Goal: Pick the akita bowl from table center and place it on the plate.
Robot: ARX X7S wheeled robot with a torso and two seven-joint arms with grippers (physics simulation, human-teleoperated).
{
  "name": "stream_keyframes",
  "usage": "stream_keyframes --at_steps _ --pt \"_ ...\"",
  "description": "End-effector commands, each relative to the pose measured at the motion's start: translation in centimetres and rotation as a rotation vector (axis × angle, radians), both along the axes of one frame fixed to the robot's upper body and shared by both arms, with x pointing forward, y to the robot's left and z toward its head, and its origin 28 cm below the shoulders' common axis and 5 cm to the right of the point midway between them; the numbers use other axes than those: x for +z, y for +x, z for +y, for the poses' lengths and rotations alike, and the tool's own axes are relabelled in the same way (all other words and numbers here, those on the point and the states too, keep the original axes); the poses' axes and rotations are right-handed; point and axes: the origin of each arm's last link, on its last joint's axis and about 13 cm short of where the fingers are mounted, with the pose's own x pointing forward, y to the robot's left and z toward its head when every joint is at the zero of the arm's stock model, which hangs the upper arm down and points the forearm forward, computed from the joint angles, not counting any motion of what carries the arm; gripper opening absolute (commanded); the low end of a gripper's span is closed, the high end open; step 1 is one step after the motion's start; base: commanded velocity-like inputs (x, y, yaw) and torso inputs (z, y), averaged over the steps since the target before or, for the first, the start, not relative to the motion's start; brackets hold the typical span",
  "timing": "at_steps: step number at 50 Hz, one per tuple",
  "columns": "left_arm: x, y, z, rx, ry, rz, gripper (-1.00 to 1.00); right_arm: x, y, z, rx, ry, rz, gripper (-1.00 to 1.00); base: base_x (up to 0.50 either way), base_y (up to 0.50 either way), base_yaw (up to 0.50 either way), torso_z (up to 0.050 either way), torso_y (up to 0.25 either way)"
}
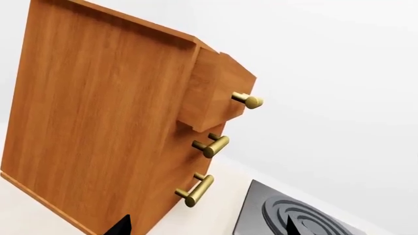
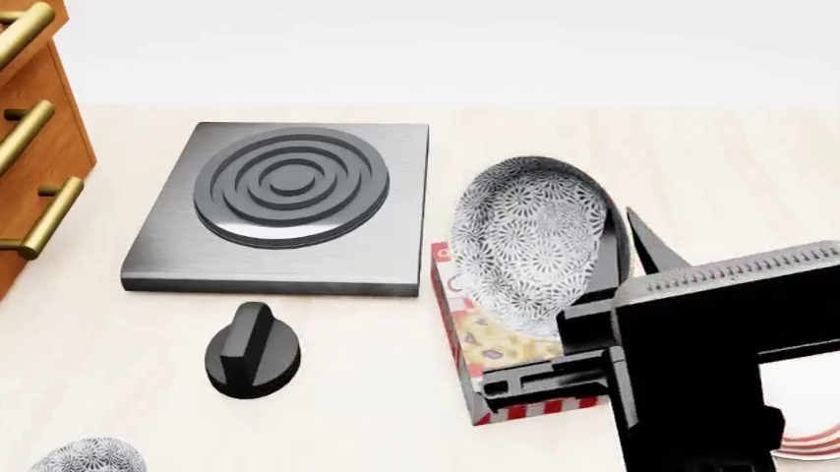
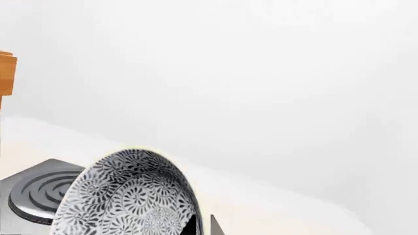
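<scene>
Carry step in hand. Right tool point(image 2: 617, 261) is clenched on the rim of the akita bowl point(image 2: 532, 241), one finger point(image 2: 652, 248) outside the wall, bowl lifted and tipped on its side over a red-striped box point(image 2: 506, 369), just beside the hob point(image 2: 286, 202). Right wrist view shows the same bowl point(image 3: 127, 196) close up, tilted. The plate point(image 2: 808, 438) peeks out at lower right, mostly hidden behind the arm. Second patterned bowl point(image 2: 86, 457) and a black knob point(image 2: 254, 351) sit on the worktop point(image 2: 393, 413), untouched. Left tool: only dark tips near the drawer cabinet point(image 1: 104, 122), grip state cannot be told. Next: swing bowl right over the plate, level it, lower, release.
</scene>
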Motion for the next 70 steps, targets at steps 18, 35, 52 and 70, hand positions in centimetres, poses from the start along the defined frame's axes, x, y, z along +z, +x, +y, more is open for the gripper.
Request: stream_keyframes --at_steps 18,35,52,70 --pt "-0.1 0.3 -0.1 -0.002 -0.002 0.006 1.0 2.9 2.0 -6.2 -0.289 0.444 0.139 -1.0 0.0 0.0 0.0 0.0 0.0" --pt "-0.1 0.2 -0.1 0.0 -0.002 0.004 1.0 2.2 3.2 -7.7 -0.26 0.615 0.295 -1.0 0.0 0.0 0.0 0.0 0.001" --pt "-0.1 0.1 0.0 0.004 0.0 -0.042 1.0 5.4 4.3 -9.5 -0.112 1.063 0.467 -1.0 0.0 0.0 0.0 0.0 0.0" --pt "-0.3 0.0 -0.1 0.002 -0.008 -0.036 1.0 6.2 6.8 -10.4 -0.384 1.006 0.662 -1.0 0.0 0.0 0.0 0.0 0.001"
